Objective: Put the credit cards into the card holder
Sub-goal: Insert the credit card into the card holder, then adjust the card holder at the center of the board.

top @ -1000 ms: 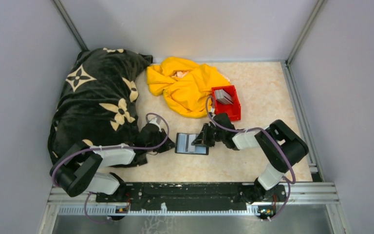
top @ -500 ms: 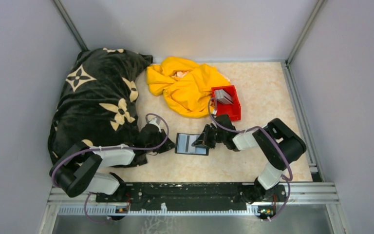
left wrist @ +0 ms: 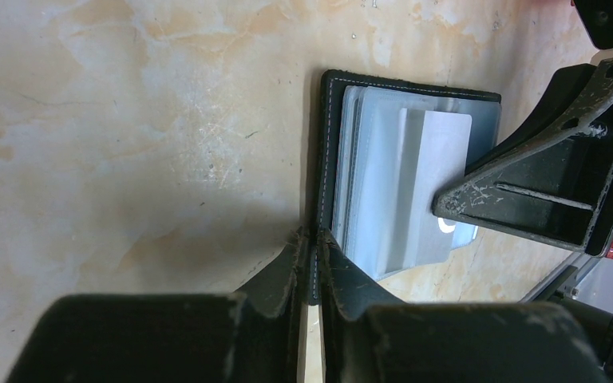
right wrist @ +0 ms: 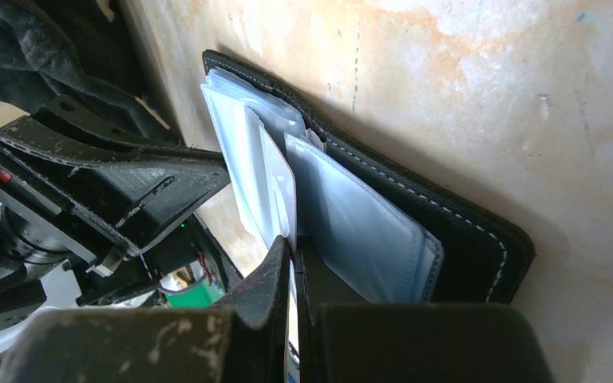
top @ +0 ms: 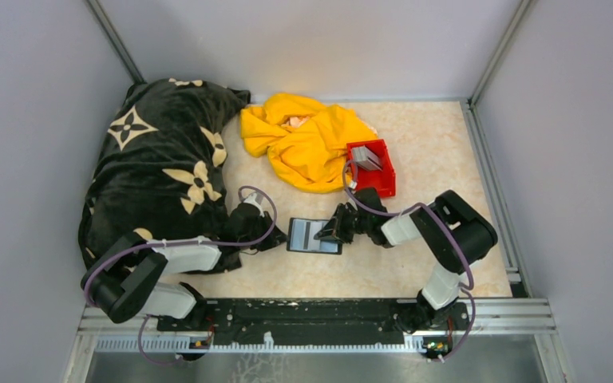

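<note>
Holder [top: 311, 237]: black wallet with pale stitching, lying open and flat on the marbled table [top: 435, 144]. It sits near the front edge, midway between the two arms. Inside is a fan of clear, greyish plastic sleeves. In the right wrist view the sleeves lift off the black cover [right wrist: 463, 239] like loose pages.

Card [left wrist: 439, 148]: thin, grey-silver, plain face. It lies over the sleeves on the holder's right half, skewed slightly to the stitched edge. How far it sits inside a sleeve, cannot tell.

More cards [top: 365, 157]: a small grey stack leaning in the red bin [top: 383, 183]. The bin stands beyond the holder, to the right, just beside a crumpled yellow cloth [top: 307, 140].

Left gripper [left wrist: 313, 247]: low at the holder's left side. Its fingers are nearly together, pinching the black stitched rim of the cover, and the rim shows between the tips.

Right gripper [right wrist: 294, 255]: comes in from the holder's right side. Its fingers are clamped tight on the card's near edge, with only a thin pale sliver between them. The tips hang over the sleeves; whether they touch the sleeves, cannot tell.

Black blanket [top: 160, 159] with cream flower pattern heaped far left, touching the left arm.
</note>
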`<state>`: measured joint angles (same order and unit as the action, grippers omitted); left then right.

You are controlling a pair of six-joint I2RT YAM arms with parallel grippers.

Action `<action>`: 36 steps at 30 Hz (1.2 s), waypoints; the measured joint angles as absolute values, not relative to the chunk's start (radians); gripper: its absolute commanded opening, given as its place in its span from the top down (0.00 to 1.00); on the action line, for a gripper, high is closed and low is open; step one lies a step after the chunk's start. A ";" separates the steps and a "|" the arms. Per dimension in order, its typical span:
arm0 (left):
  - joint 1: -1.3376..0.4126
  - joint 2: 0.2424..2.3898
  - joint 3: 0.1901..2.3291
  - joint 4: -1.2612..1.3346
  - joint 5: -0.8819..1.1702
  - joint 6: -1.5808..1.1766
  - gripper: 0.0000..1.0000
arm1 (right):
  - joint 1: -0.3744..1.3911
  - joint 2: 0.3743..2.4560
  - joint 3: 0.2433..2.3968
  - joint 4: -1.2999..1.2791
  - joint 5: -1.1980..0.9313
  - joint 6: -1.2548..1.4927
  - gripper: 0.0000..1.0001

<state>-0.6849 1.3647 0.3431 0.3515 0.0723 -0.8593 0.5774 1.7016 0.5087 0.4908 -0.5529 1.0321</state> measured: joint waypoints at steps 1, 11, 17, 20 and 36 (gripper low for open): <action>-0.685 1.365 0.342 0.352 0.072 -0.859 0.86 | 0.577 1.703 0.509 0.492 -0.553 1.033 1.00; -0.685 1.365 0.336 0.366 0.074 -0.860 0.86 | 0.589 1.705 0.541 0.435 -0.537 1.024 0.87; -0.685 1.365 0.330 0.377 0.076 -0.860 0.86 | 0.620 1.699 0.611 0.318 -0.501 0.987 0.71; -0.685 1.365 0.326 0.384 0.077 -0.860 0.86 | 0.637 1.681 0.638 0.253 -0.467 0.961 0.66; -0.685 1.365 0.308 0.421 0.096 -0.860 0.86 | 0.733 1.679 0.820 -0.072 -0.289 0.860 0.63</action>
